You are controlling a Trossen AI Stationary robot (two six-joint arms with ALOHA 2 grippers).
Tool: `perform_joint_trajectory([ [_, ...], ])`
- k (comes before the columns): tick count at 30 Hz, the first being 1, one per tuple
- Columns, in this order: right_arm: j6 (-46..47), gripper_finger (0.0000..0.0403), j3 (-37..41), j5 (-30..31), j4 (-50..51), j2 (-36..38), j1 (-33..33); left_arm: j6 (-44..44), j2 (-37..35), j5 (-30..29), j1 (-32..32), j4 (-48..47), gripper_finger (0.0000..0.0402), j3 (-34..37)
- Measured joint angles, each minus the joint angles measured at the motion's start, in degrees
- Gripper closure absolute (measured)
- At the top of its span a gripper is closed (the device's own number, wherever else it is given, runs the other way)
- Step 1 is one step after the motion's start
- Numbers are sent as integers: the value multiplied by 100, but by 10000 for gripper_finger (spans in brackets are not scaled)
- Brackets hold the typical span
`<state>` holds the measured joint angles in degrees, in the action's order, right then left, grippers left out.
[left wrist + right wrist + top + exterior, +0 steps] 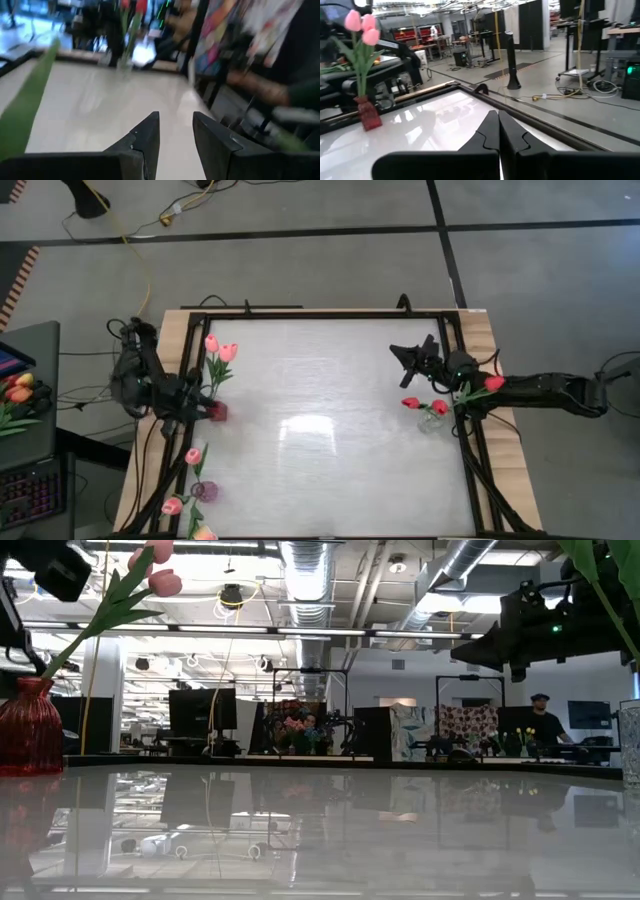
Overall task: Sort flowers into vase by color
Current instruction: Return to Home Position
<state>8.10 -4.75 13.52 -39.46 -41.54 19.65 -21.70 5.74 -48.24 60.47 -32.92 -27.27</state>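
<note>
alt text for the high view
Three vases on a white table from above: red vase with pink tulips at left, purple vase with pale pink tulips lower left, clear vase with red tulips at right. Left gripper waits by the red vase, right gripper near the clear one.

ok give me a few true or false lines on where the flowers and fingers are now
1. The red vase holds pink flowers. True.
2. Flowers lie loose on the table. False: those on it all stand in vases.
3. The right fingers are shut. True.
4. The left fingers hold a flower. False: they are open and empty.
5. The red flowers are in the purple vase. False: they are in the clear vase.
</note>
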Motion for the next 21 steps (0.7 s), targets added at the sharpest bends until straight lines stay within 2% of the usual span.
perform_joint_trajectory([
  [2, -44, 385, 21, -18, -15, 0, -69, 397, -272, 76, -2, 598, 297, 218],
  [6, 63, 385, 339, -146, -309, 0, -89, 929, -573, 146, -3, 1167, 297, 594],
  [9, 176, 385, 426, -204, -251, 24, -77, 937, -516, 172, -7, 1184, 297, 714],
  [13, 153, 384, 426, -720, -259, 35, -41, 990, -517, 165, -8, 1490, 297, 927],
  [18, 128, 384, 428, -1054, -258, 37, 109, 1174, -516, 150, -107, 1987, 297, 1326],
  [21, 133, 384, 428, -1245, -258, 35, 217, 1251, -516, 397, -301, 2283, 297, 1459],
])
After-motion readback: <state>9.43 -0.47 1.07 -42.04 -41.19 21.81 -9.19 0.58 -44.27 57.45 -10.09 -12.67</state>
